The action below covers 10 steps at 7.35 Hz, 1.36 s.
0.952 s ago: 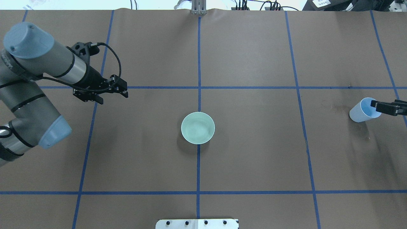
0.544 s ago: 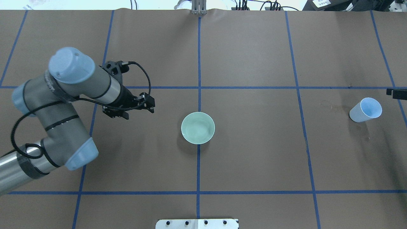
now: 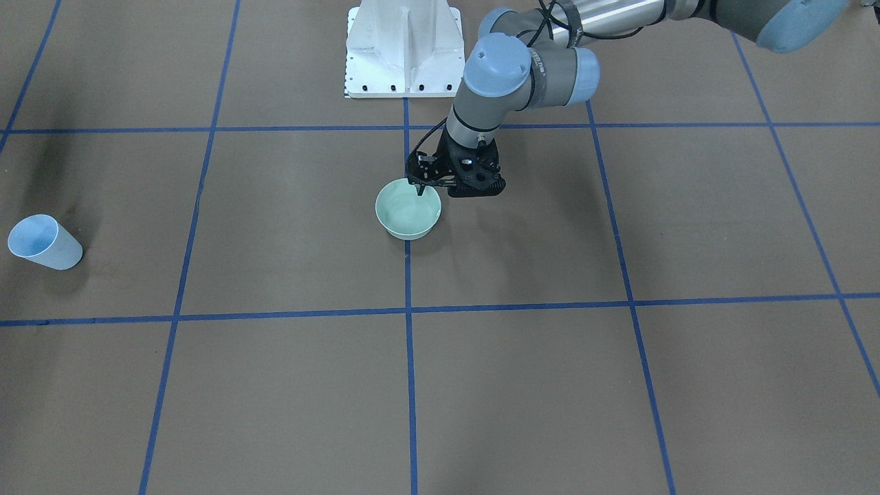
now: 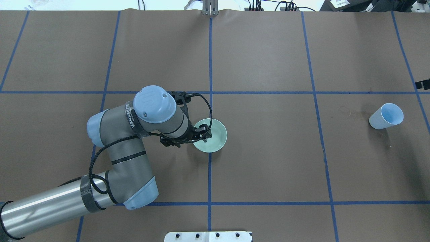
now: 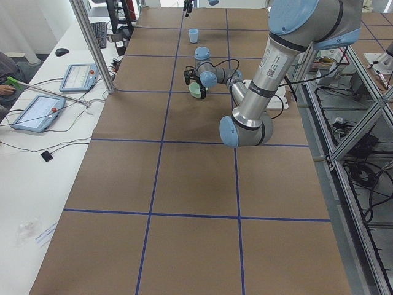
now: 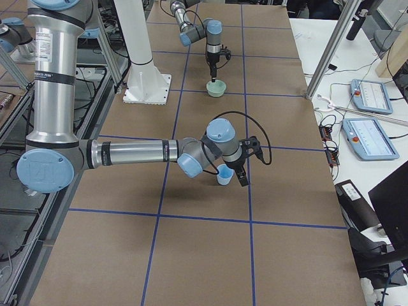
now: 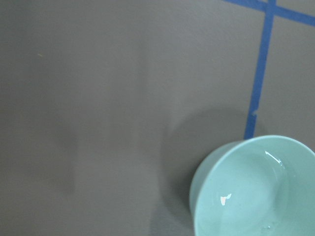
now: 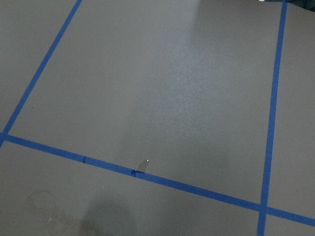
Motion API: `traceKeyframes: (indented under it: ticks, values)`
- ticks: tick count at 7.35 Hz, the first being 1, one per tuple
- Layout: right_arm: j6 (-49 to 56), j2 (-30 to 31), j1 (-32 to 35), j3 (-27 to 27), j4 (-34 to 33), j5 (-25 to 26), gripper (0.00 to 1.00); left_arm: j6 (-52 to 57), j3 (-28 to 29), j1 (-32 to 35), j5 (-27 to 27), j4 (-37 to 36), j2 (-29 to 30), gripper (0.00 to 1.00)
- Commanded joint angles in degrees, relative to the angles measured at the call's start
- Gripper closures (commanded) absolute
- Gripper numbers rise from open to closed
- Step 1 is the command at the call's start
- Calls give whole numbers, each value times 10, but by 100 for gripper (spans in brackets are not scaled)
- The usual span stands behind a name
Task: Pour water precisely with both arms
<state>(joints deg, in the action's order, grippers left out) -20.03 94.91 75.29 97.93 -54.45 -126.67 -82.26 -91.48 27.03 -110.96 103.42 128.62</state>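
Bowl (image 4: pixel 216 138): mint green. Cup (image 4: pixel 385 117): pale blue. Table (image 4: pixel 268 161): brown w/ blue tape grid. Left arm (image 4: pixel 124 158): grey, lt-blue caps, blk cables.

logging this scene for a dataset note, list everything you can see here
bowl: one, mint green, table centre, on a tape line
water: small amount, clear, inside the bowl
cup: one, light blue, upright, robot's right end
table cover: one, brown, with blue tape grid
pedestal base: one, white, robot's edge of table
control tablets: two, grey, side bench
left gripper: one, black, at bowl rim, a finger inside
right gripper: one, black, near the cup, apart from it
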Motion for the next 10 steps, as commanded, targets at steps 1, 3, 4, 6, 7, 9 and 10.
traceKeyframes:
  ticks: [1, 3, 4, 6, 7, 9, 10]
  values:
    - [12, -8, 5, 0, -17, -16, 1, 0, 10, -4, 2, 0, 6, 20]
    - [12, -8, 6, 2, -16, -17, 1, 0, 15, -3, 2, -1, 5, 55]
    - [12, -8, 7, 2, -16, -17, 1, 0, 15, -4, 2, -1, 5, 59]
    - [12, -8, 9, 2, -16, -17, 1, -1, 21, -3, 3, 2, 6, 100]
    - [12, -8, 9, 2, -16, -17, 1, -1, 15, -1, 2, 2, 6, 100]
    - [12, -10, 14, 2, -17, -27, 1, 3, -16, 19, -5, 0, -4, 100]
    - [12, -12, 16, 2, -18, -37, 1, 14, -54, 41, -40, 3, -52, 100]
